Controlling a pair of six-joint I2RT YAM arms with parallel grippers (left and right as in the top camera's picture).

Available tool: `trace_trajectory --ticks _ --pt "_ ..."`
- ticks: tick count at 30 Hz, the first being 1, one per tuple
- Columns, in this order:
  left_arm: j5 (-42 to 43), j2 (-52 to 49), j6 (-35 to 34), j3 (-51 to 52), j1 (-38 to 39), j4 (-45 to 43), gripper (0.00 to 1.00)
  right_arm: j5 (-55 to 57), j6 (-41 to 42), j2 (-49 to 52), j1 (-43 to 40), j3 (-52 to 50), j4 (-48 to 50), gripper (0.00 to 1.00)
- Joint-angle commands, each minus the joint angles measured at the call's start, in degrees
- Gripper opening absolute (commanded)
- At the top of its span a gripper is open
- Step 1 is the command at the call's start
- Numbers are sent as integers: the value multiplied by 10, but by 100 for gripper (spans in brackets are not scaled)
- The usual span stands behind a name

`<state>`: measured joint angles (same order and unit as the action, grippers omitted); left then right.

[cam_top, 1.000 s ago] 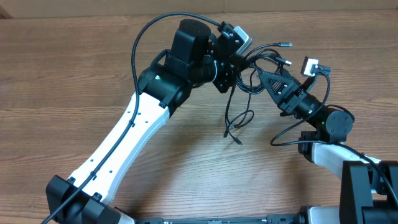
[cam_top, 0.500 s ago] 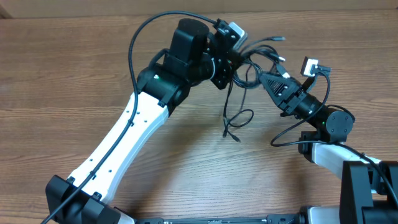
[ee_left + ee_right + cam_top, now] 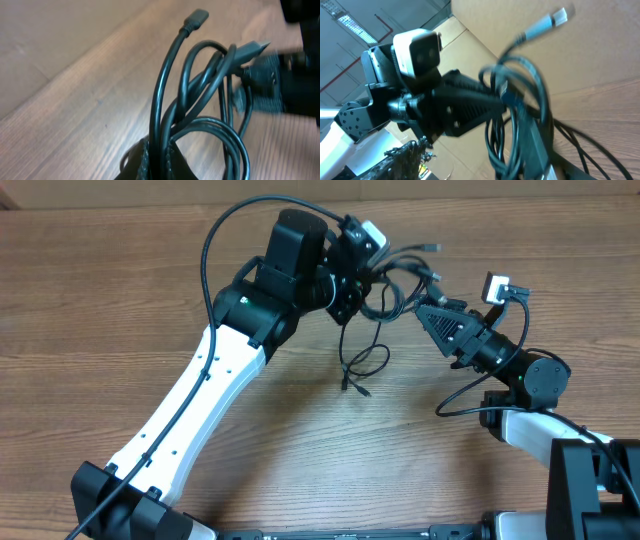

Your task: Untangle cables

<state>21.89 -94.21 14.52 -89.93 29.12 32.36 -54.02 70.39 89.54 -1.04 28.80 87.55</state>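
Note:
The cables [image 3: 388, 288] are a bunch of thin black cords hanging in loops above the table, with loose ends [image 3: 362, 370] dangling over the wood. My left gripper [image 3: 366, 282] is shut on the bunch. In the left wrist view its jaws [image 3: 160, 162] pinch the strands [image 3: 200, 90], and a plug end [image 3: 196, 19] sticks up. My right gripper [image 3: 428, 314] sits just right of the bunch. In the right wrist view it [image 3: 470, 156] is open, and cable loops [image 3: 540, 100] with a silver plug [image 3: 555, 19] hang loose between its fingers.
The wooden table [image 3: 100, 300] stretches out to the left and front. A cardboard wall [image 3: 580, 55] stands behind. My left arm's thick cable [image 3: 212, 250] arcs over its wrist. The right arm's own cable [image 3: 462, 398] loops beside its base.
My right gripper has opened and let go of the cables. My left gripper has drawn the bunch slightly left, carrying the trailing ends along above the table.

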Motion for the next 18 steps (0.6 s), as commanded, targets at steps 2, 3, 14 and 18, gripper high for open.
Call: trace_trajectory --ticks 2,3,14,18 --pt "17 -8 115 -12 -3 43 4 3 -3 -5 -3 5 19 72" --pt "17 -8 130 -12 -3 52 4 3 -3 -5 -3 5 19 72" --pt "112 -8 208 -12 -3 72 4 0 -43 -5 -3 5 -15 77" --pt "156 -8 231 -12 -3 73 4 0 -71 -5 -3 5 -46 77"
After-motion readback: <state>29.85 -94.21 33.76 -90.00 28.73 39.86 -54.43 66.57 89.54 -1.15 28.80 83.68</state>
